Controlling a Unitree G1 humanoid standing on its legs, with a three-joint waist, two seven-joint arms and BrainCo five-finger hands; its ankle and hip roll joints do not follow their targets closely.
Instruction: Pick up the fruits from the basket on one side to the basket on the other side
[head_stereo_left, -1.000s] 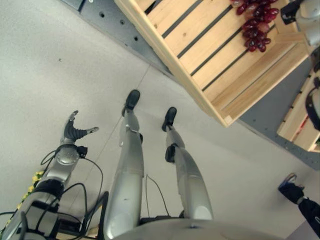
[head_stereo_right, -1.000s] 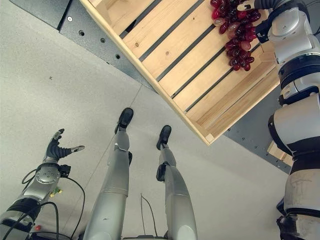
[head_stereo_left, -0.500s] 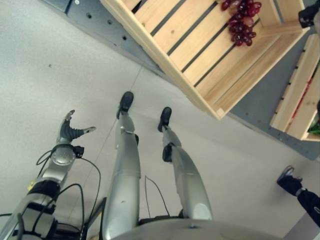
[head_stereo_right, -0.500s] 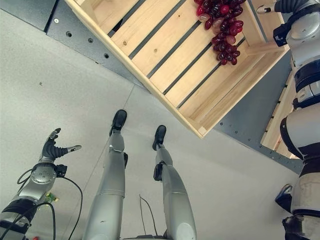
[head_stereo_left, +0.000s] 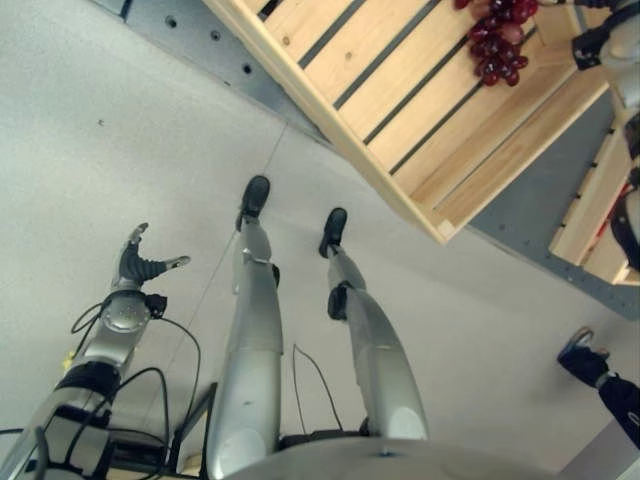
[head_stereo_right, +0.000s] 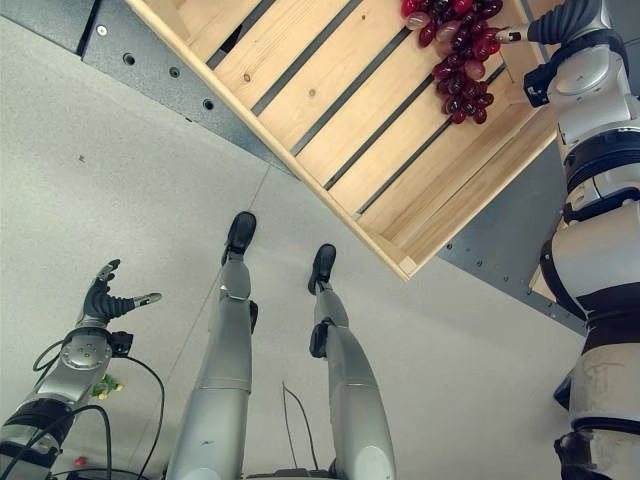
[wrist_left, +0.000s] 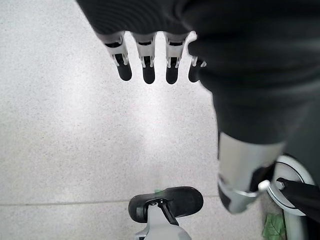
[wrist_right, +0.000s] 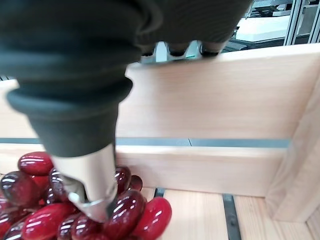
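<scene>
Floor (head_stereo_left: 120, 130), pale and speckled, spread below. Wooden crate (head_stereo_right: 330, 110) with slatted bottom over grey perforated base (head_stereo_right: 150, 75). Second crate (head_stereo_left: 600, 215) just beside. Red grape bunch (head_stereo_right: 460, 60) lying in near crate's far corner. Right hand (head_stereo_right: 535, 30) at grapes, thumb down on them, fingers straight. Left hand (head_stereo_left: 140, 265) low over floor, spread loose, holding nothing.
</scene>
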